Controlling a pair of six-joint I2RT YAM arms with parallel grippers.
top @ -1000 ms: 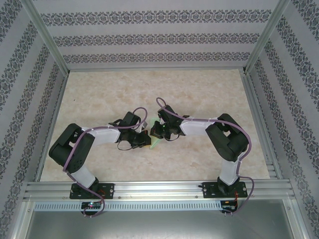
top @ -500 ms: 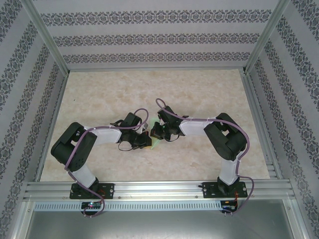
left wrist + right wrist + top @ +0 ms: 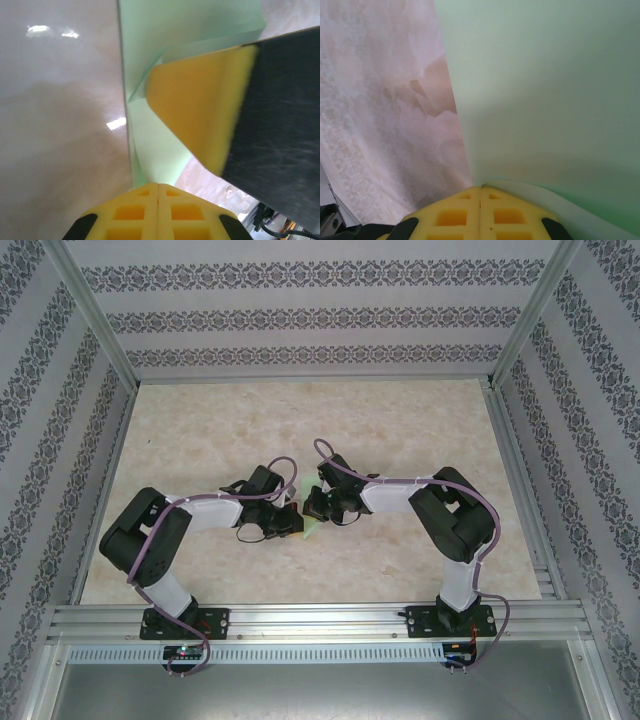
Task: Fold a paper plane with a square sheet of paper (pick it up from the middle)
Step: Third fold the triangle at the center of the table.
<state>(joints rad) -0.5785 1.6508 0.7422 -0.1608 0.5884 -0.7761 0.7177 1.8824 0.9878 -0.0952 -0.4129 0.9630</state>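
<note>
Marbled beige table [image 3: 200, 440]: glossy top. Every place below is given against it.

Black left gripper [image 3: 291, 521]: just left of the table's middle, low over its surface. In its wrist view the two yellow pads meet with no gap and green paper runs down into their seam, so you have it clamped on the sheet's edge.

Black right gripper [image 3: 317, 506]: just right of the table's middle, nose to nose with the other. Its own pads are likewise pressed together, with paper issuing from between them.

Pale green sheet of paper [image 3: 311, 530]: at the table's middle, pinched between both claws. It is already partly folded, and the left wrist view shows a flap doubled over with a slanted edge. You cannot tell whether its lower edge rests on the table.
- Handling, as a judgement: almost weightless, limp away from its creases, easily torn or crumpled, and likely to skate on the table's shiny top.
- Take hold on the doubled layers beside a crease, toward the sheet's middle, where it is stiffest.
- Keep the two claws from pulling apart.

Yellow foam pad [image 3: 200, 105]: belongs to the right gripper and lies flat against the sheet's face.
</note>
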